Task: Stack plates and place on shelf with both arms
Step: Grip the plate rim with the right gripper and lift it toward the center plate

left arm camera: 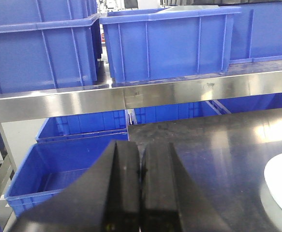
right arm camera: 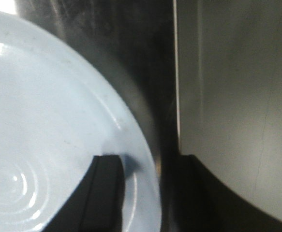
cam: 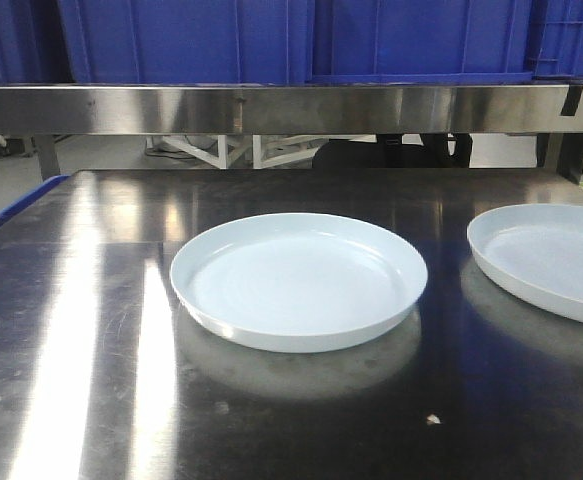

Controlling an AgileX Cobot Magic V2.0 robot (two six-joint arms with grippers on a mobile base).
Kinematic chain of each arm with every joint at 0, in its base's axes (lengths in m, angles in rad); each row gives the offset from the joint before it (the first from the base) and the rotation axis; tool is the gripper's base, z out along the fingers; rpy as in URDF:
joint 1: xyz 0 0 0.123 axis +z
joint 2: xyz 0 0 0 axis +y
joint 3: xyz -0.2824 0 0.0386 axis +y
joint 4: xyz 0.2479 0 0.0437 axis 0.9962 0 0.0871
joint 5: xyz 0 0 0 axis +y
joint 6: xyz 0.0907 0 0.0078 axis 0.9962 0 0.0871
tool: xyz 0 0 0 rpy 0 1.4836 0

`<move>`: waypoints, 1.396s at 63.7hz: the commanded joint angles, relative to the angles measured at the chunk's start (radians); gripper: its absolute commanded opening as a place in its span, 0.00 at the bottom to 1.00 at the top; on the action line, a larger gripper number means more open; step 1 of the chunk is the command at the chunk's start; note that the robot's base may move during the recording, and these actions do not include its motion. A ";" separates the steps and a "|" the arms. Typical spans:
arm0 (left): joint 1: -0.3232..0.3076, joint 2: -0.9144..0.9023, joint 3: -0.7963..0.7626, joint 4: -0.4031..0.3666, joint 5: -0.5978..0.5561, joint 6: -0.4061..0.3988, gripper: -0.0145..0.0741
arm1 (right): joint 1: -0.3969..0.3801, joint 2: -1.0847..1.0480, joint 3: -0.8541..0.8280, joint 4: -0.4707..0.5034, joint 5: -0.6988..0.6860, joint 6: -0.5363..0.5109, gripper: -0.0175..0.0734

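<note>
Plates [cam: 299, 280] are lying apart on the surface [cam: 71, 350]. Left tool [left arm camera: 140, 193] is hanging clenched and empty; right tool [right arm camera: 149, 166] is straddling, released, the rim of the right-edge plate [right arm camera: 44, 96].

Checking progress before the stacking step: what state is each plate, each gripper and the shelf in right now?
Centre plate: upright on the tabletop, alone, unstacked.
Right plate: upright on the tabletop, unstacked, apart from the other.
Left gripper: shut, empty.
Right gripper: open, fingers straddling a plate rim.
Shelf: carries blue crates, no plate seen on it.
</note>
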 commanded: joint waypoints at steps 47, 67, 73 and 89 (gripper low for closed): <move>-0.001 0.009 -0.028 -0.003 -0.077 -0.010 0.25 | -0.006 -0.071 -0.031 0.005 0.046 -0.009 0.24; -0.001 0.009 -0.028 -0.003 -0.077 -0.010 0.25 | -0.028 -0.151 -0.031 0.026 0.051 -0.009 0.24; -0.001 0.009 -0.028 -0.003 -0.077 -0.010 0.25 | -0.028 -0.175 -0.031 0.060 0.053 -0.009 0.24; -0.001 0.009 -0.028 -0.003 -0.077 -0.010 0.25 | -0.028 -0.245 -0.030 0.117 0.081 -0.009 0.24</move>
